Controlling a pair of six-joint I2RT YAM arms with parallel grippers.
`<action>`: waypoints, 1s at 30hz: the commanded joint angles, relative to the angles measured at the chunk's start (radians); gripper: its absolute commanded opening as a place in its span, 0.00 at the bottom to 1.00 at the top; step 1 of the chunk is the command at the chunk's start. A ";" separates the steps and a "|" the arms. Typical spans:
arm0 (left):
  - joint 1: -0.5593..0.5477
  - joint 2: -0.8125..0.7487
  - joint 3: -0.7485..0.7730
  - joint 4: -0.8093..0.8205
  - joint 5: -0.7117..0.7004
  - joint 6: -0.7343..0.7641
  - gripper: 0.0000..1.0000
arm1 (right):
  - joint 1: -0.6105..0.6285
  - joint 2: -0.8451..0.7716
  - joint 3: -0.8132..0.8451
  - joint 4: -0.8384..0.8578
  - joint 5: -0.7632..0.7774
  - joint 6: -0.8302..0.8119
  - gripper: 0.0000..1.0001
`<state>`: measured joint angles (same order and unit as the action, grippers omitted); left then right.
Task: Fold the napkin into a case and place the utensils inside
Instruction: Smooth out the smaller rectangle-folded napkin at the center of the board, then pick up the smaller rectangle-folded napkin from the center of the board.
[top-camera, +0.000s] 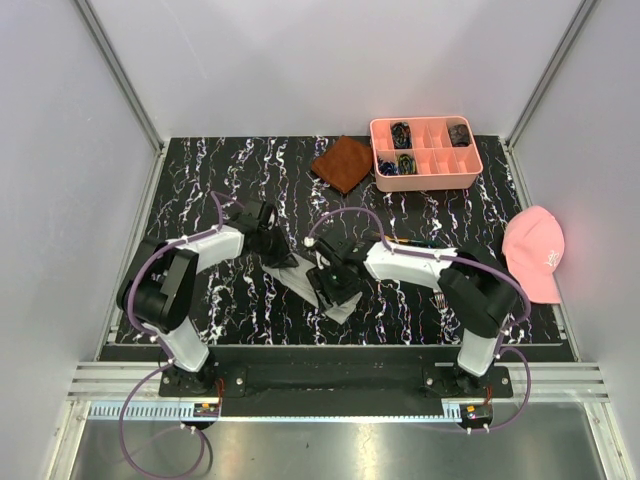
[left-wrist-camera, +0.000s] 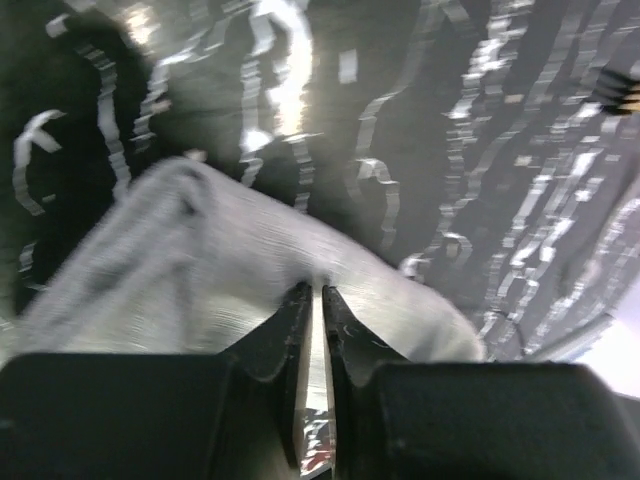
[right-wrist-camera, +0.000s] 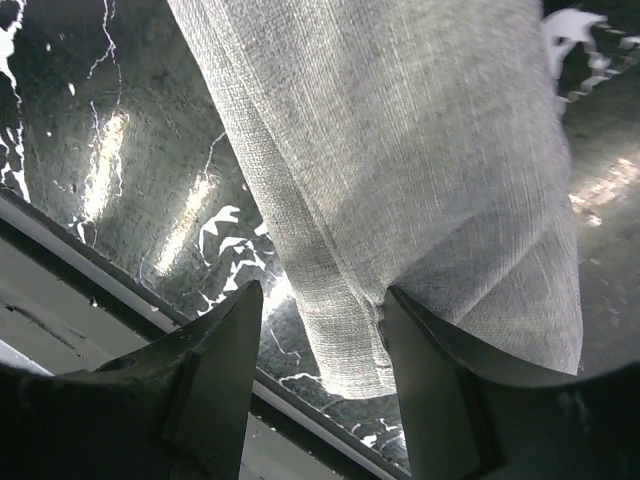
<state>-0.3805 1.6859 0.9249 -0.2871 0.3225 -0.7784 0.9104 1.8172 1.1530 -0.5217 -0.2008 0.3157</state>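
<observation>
Centre of the table (top-camera: 200, 180), towards the near edge: the napkin (top-camera: 288, 274) lies folded down to a narrow layered strip, running on a slant from far-left to near-right. Both arms are bent in over it.

The left pincer (top-camera: 272, 245) sits at the strip's far-left end. From its wrist camera, the left pincer (left-wrist-camera: 320, 292) has its jaws drawn together to a thin slit, and the grey fabric (left-wrist-camera: 230, 260) puckers right at the tips, so it looks nipped onto the napkin's edge. That view is blurred, so how deep the hold goes is hard to read.

The right pincer (top-camera: 335, 283) is down over the near-right end of the strip. Its own camera shows the right pincer (right-wrist-camera: 322, 295) spread wide. One finger (right-wrist-camera: 215, 370) is over bare table beside the cloth, the other (right-wrist-camera: 450, 390) over the weave itself, and the napkin (right-wrist-camera: 420, 150) stretches away between and beyond them. Nothing is held there.

The utensils are out to the right, apart from the napkin. A slim dark piece (top-camera: 408, 241) with a yellowish glint peeks out on the far side of the right arm. What looks like the fork (top-camera: 439, 298) shows on its near side. Both are largely hidden.

At the far edge sit a brown cloth (top-camera: 342, 163) and a pink tray (top-camera: 425, 185), and a pink cap (top-camera: 535, 252) lies far right.
</observation>
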 joint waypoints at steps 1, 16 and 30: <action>0.002 -0.002 -0.015 -0.007 -0.097 0.050 0.12 | -0.018 -0.108 -0.029 0.035 0.009 0.010 0.63; 0.092 -0.262 0.141 -0.190 -0.071 0.090 0.36 | -0.025 -0.058 0.134 0.008 0.044 -0.132 0.79; 0.338 -0.672 -0.066 -0.340 0.010 0.154 0.43 | 0.077 0.151 0.251 -0.017 0.196 -0.198 0.64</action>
<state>-0.0536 1.0588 0.9337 -0.5861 0.2790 -0.6502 0.9516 1.9469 1.3582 -0.5224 -0.0605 0.1478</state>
